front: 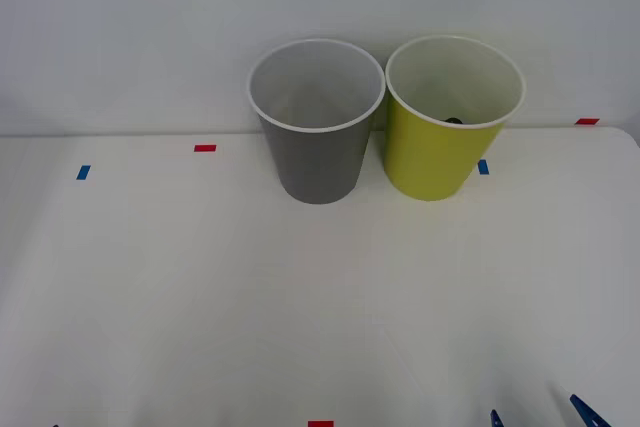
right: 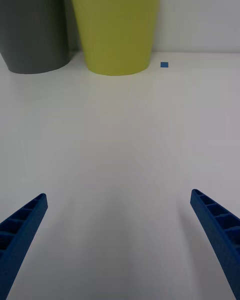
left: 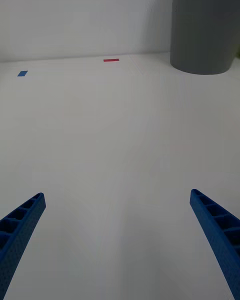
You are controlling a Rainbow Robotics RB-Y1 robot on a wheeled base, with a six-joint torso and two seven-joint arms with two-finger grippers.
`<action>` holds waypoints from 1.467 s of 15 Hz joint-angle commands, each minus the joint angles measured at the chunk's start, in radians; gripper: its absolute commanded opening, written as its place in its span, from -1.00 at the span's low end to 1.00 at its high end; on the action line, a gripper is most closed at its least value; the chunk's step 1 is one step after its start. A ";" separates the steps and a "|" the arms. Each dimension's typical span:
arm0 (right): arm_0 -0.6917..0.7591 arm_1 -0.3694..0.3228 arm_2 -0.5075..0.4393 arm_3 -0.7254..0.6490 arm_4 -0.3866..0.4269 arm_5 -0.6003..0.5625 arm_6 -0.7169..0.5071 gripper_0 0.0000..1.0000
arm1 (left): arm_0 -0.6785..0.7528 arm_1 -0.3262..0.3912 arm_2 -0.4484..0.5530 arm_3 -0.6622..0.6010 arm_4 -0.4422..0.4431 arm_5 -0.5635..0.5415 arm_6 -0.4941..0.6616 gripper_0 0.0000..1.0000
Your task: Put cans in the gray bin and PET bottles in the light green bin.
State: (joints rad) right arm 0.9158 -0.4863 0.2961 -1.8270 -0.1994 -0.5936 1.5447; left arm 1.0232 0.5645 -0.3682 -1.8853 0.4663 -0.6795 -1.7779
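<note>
Gray bin (front: 318,137) touching light green bin (front: 446,132); both tools wide: left (left: 117,245), right (right: 117,245)

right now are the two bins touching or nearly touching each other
Yes: in the front view the gray bin and the light green bin stand side by side with their white rims meeting.

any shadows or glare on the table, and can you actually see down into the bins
Front view: even light, no glare on the table; faint shadows at the bin bases. The gray bin shows a pale inside; a small dark spot sits low in the light green bin, too small to identify. Right wrist view: soft shadow beneath the open right claw.
</note>
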 commanded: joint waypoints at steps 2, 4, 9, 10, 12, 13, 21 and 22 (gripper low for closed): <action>0.000 0.000 0.000 0.000 0.000 0.000 0.000 1.00 | 0.000 0.000 0.000 0.000 0.000 0.000 0.000 1.00; 0.000 0.000 0.000 0.000 0.000 0.000 0.000 1.00 | 0.000 0.000 0.000 0.000 0.000 0.000 0.000 1.00; 0.000 0.000 0.000 0.000 0.000 0.000 0.000 1.00 | 0.000 0.000 0.000 0.000 0.000 0.000 0.000 1.00; 0.000 0.000 0.000 0.000 0.000 0.000 0.000 1.00 | 0.000 0.000 0.000 0.000 0.000 0.000 0.000 1.00; 0.000 0.000 0.000 0.000 0.000 0.000 0.000 1.00 | 0.000 0.000 0.000 0.000 0.000 0.000 0.000 1.00; 0.000 0.000 0.000 0.000 0.000 0.000 0.000 1.00 | 0.000 0.000 0.000 0.000 0.000 0.000 0.000 1.00; 0.000 0.000 0.000 0.000 0.000 0.000 0.000 1.00 | 0.000 0.000 0.000 0.000 0.000 0.000 0.000 1.00; 0.000 0.000 0.000 0.000 0.000 0.000 0.000 1.00 | 0.000 0.000 0.000 0.000 0.000 0.000 0.000 1.00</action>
State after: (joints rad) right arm 0.9158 -0.4863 0.2961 -1.8270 -0.1994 -0.5936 1.5447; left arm 1.0232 0.5645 -0.3682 -1.8853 0.4663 -0.6795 -1.7779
